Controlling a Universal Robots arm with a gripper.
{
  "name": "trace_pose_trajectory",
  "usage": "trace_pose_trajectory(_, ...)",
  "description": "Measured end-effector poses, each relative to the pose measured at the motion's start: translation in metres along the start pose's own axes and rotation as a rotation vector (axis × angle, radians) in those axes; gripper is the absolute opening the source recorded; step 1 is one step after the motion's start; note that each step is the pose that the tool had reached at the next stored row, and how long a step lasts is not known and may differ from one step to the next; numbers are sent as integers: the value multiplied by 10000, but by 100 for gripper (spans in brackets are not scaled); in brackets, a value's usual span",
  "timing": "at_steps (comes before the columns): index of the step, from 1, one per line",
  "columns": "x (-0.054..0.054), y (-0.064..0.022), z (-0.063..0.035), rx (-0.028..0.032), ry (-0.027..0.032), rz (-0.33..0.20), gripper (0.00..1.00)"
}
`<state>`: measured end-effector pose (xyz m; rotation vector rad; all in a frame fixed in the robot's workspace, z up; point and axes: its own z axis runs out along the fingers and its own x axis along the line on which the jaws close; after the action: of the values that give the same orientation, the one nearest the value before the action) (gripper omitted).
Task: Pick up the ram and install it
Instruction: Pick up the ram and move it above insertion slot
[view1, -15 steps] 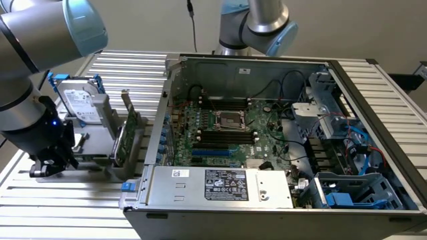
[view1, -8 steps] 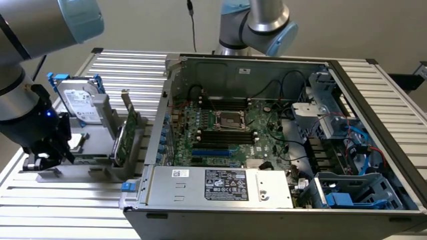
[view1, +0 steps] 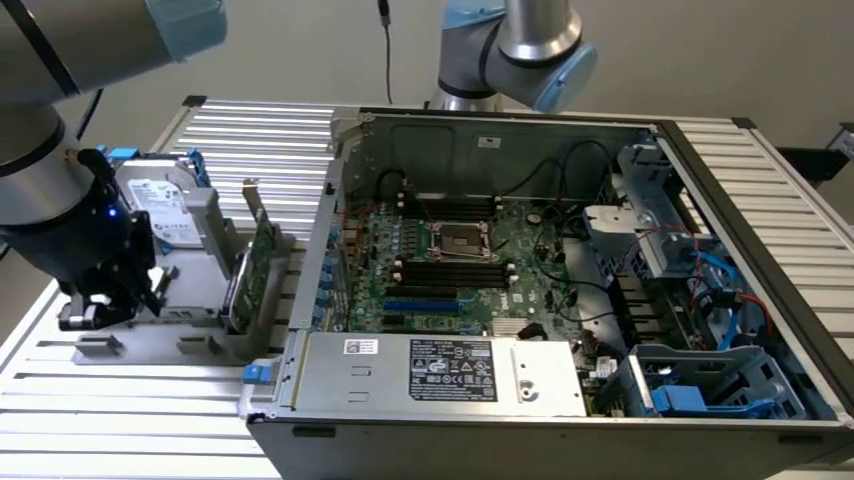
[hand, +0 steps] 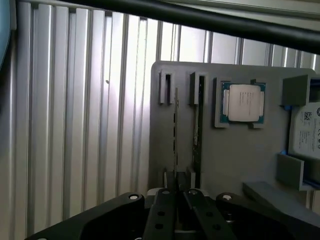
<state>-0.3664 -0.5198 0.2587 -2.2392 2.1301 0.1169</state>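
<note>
Right between the gripper (hand: 179, 194) fingers (hand: 164, 212), pinched narrow on its end, sits the ram (hand: 176, 130), held just above the gray holder (hand: 235, 150). Already lifted; computer (view1: 507, 150) well off from the fingers, install undone.

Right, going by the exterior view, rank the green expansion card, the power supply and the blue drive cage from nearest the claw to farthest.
1. Green expansion card: upright on the grey holder, on the exterior view's left, beside the claw.
2. Power supply: along the near edge of the case, mid-picture.
3. Blue drive cage: in the near corner, on the exterior view's right.
</note>
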Motion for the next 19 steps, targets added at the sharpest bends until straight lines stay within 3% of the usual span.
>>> trace_pose_trajectory(13,-41,-155,-314,1,-1,1,13)
trace_pose_trajectory(19,-50,-354,-467,0,-6,0,13)
